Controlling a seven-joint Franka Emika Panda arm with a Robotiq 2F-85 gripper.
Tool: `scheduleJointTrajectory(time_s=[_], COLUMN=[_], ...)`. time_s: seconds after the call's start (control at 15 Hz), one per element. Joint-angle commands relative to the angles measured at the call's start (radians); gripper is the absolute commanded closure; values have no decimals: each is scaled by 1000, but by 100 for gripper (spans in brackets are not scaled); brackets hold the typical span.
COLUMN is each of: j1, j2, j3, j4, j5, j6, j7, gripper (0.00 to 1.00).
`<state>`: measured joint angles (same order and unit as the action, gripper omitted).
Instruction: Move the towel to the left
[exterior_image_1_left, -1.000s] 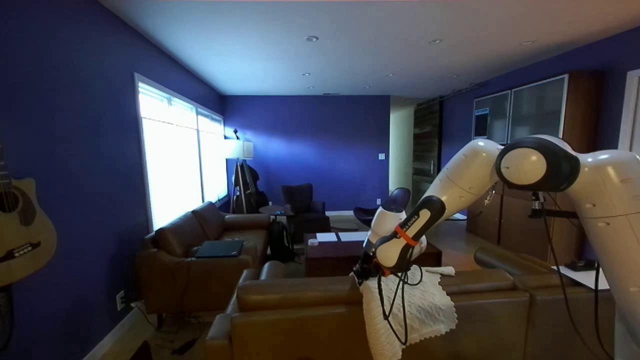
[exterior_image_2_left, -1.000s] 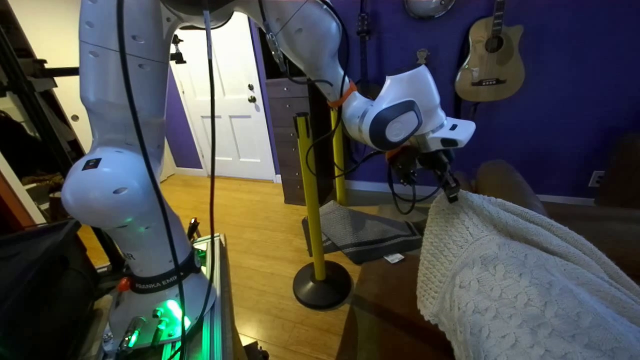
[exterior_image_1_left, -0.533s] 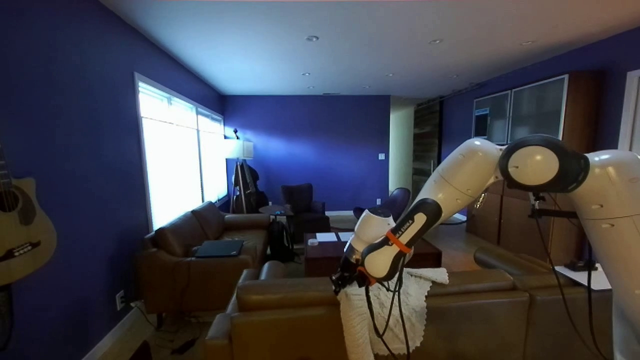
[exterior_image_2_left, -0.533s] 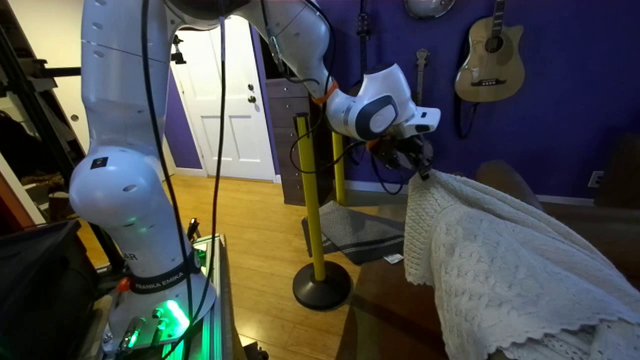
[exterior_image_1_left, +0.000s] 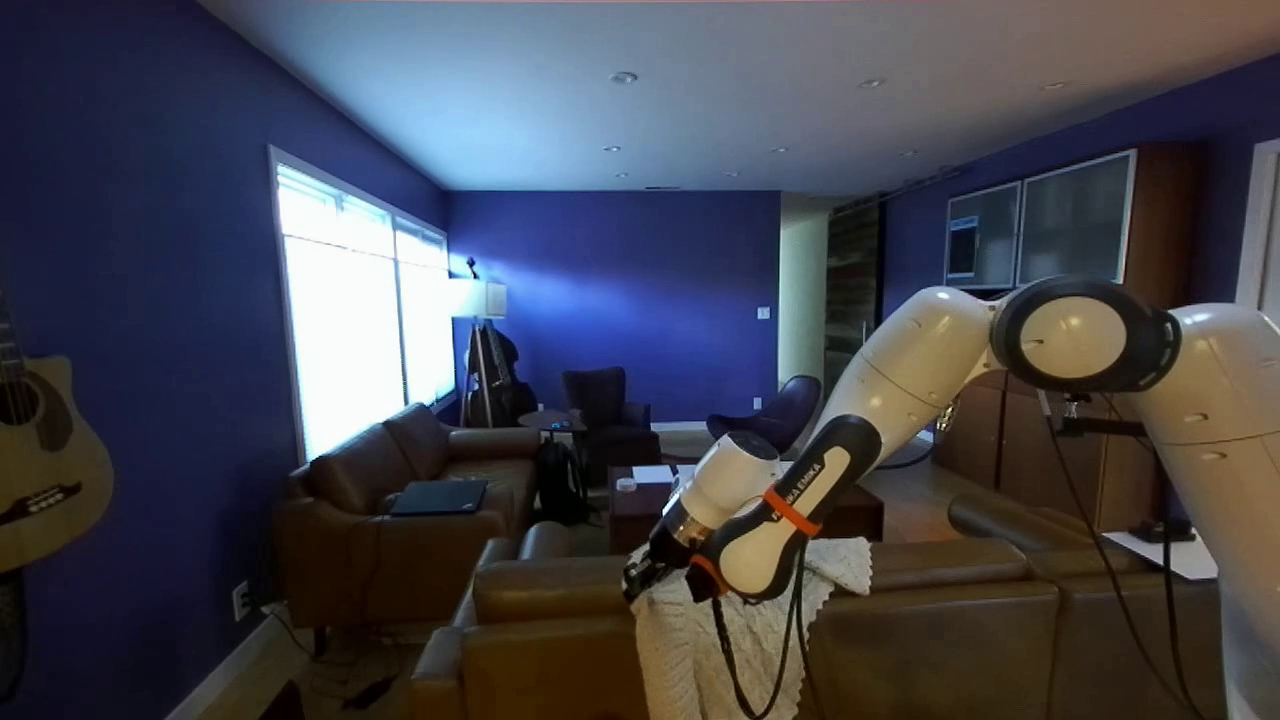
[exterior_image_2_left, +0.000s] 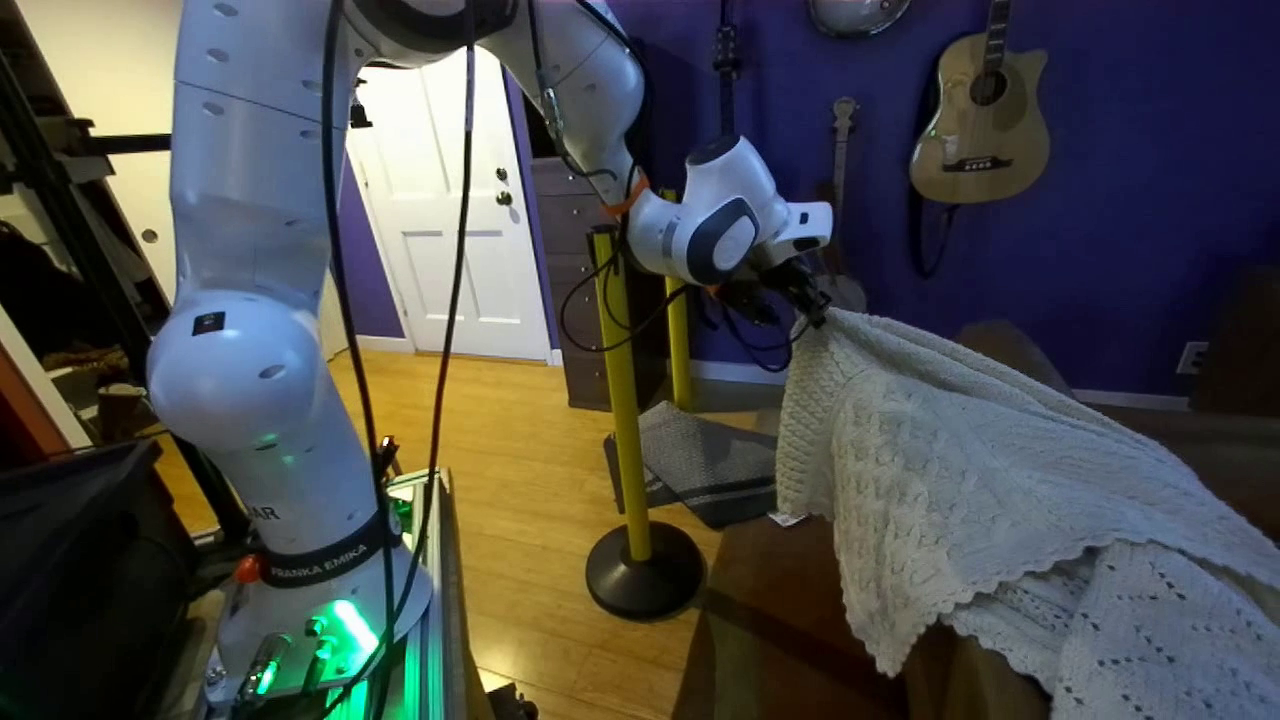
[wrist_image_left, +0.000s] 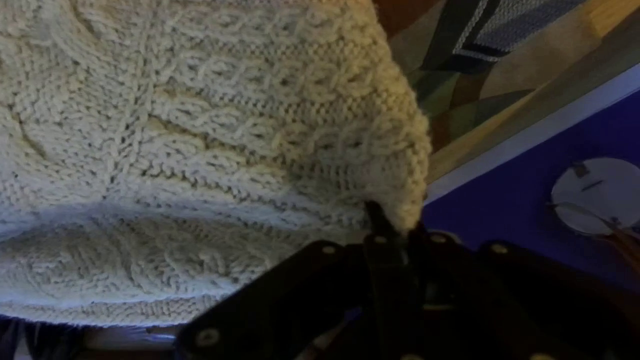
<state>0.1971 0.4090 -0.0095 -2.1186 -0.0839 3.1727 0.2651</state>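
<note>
1. Towel (exterior_image_2_left: 950, 470), cream and cable-knit, lies partly over the back of the sofa (exterior_image_1_left: 930, 640) — one corner is up at the end effector (exterior_image_2_left: 816, 311), and the rest sags away from it.
2. The end effector is closed on that corner: in the wrist view a dark fingertip (wrist_image_left: 379, 217) presses into the knit close to its edge. The opposite one is mostly hidden.
3. The move turns on this: in an exterior view the towel (exterior_image_1_left: 690, 640) hangs below the end effector and spreads to its right, so the grip sits at the left end of the cloth. If left is meant as seen there, the corner leads and the rest must follow.
4. The upper edge slopes from the grip down to the right in an exterior view, where the far part of the towel (exterior_image_2_left: 1170, 600) runs out of frame — its full long axis cannot be told.
5. The task looks partway done. Next probably calls for letting go of the corner, with the towel left about where it is on the sofa; the small pinch could slip, or the far end bunch.
</note>
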Motion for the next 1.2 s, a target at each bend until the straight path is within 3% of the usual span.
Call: scheduleJointTrajectory(time_s=[0.0, 0.07, 0.13, 0.33, 0.47, 0.67, 0.8, 1.0, 1.13], j1=[16, 6, -5, -10, 22, 140, 188, 318, 348], j2=[29, 35, 39, 20, -18, -102, -134, -175, -220], j3=[29, 45, 71, 98, 57, -129, -290, -528, -588], j4=[-6, -8, -11, -17, -17, -33, -21, 0, -1], j5=[-20, -17, 35, 42, 8, -4, -117, -259, -338], j6=[88, 94, 89, 41, 18, -49, -96, -248, -393], j7=[-31, -44, -97, -124, -78, -37, 47, 183, 254], gripper=[98, 98, 67, 53, 39, 19, 4, 0, 0])
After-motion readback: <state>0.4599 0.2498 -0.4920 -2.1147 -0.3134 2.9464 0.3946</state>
